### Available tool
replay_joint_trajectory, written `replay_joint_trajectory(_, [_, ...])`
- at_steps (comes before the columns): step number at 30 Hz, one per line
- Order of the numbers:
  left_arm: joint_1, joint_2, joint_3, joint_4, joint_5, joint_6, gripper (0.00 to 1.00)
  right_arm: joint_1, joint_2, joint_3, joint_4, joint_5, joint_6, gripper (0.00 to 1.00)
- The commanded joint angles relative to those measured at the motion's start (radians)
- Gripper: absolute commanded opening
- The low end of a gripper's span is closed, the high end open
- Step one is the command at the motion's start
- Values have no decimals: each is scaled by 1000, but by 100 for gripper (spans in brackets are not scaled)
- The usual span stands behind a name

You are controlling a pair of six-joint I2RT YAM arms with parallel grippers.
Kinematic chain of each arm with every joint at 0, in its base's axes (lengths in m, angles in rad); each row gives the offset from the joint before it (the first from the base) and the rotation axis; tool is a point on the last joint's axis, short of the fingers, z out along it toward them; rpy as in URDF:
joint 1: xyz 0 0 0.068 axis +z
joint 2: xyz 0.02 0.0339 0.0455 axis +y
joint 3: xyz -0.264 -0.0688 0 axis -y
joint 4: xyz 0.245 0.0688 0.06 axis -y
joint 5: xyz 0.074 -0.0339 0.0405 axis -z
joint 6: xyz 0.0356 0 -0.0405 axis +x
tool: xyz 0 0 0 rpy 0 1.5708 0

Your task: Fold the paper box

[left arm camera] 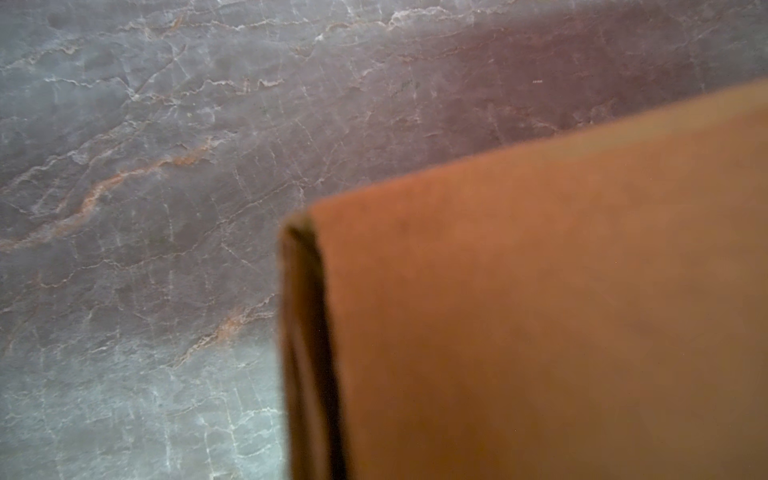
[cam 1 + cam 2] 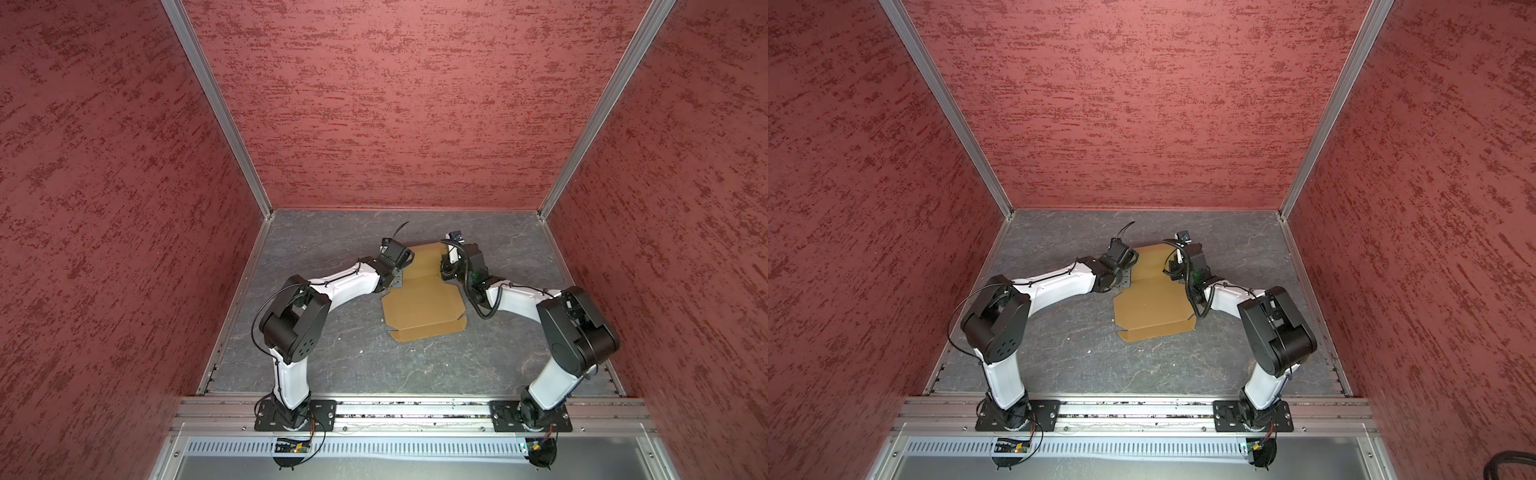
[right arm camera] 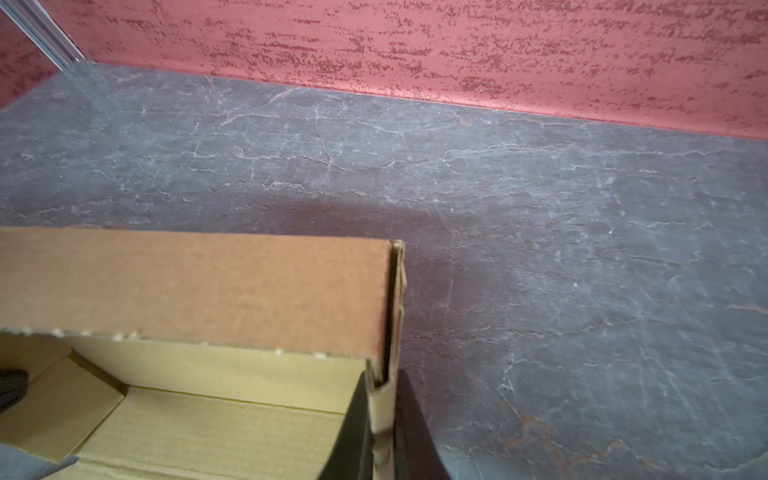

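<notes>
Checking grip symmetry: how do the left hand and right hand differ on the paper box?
The right hand visibly pinches a raised wall of the paper box; the left hand has its fingers hidden behind blurred cardboard. The left hand sits at the box's left edge, the right hand at its right. Both are shut.

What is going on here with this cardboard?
Two robot arms are folding a paper box on the table. The right end effector is shut on its raised right wall. The left end effector, also shut, is at the left wall; whether it grips is hidden. The near panel lies nearly flat.
</notes>
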Motion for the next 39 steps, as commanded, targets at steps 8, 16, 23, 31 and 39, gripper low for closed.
replay_joint_trajectory(8, [-9,-5,64,-89,124,61,3,58,3,108,-104,-1,-45,6])
replay_joint_trajectory(16, [21,-22,83,-145,149,83,4,81,13,165,-200,32,-86,5])
replay_joint_trajectory(23, [34,-38,105,-187,175,111,4,89,18,177,-235,77,-99,4])
replay_joint_trajectory(31, [45,-38,116,-213,218,125,5,93,51,199,-266,66,-93,7])
replay_joint_trajectory(39, [45,-21,126,-214,240,128,5,98,90,203,-240,24,-61,13])
